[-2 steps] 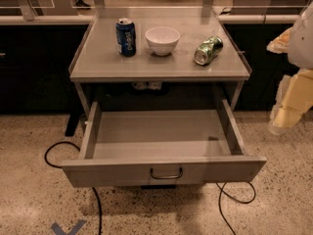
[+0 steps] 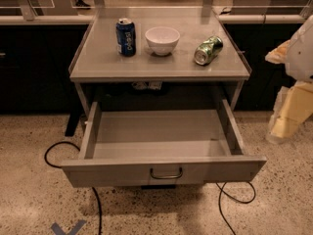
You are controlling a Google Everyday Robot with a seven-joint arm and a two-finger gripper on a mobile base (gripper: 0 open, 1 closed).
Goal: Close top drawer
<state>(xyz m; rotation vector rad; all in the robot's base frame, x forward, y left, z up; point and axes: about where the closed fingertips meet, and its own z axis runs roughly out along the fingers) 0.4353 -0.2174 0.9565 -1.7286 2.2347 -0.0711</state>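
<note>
The top drawer [image 2: 161,141] is a wide grey metal tray pulled fully out from under the grey cart top [image 2: 161,62]. It looks empty inside. Its front panel [image 2: 98,173] faces me, with a small metal loop handle [image 2: 166,173] at its centre. My gripper [image 2: 288,116] hangs at the right edge of the view, to the right of the drawer's right side and apart from it, pointing down toward the floor. The white arm [image 2: 301,53] is above it.
On the cart top stand a blue soda can [image 2: 125,36], a white bowl [image 2: 162,39] and a green can [image 2: 208,50] lying on its side. Black cables [image 2: 54,148] loop on the speckled floor on both sides of the cart. Dark counters stand behind.
The drawer stays pulled out. The gripper remains at the right edge, slightly lower in the view. The view has not shifted.
</note>
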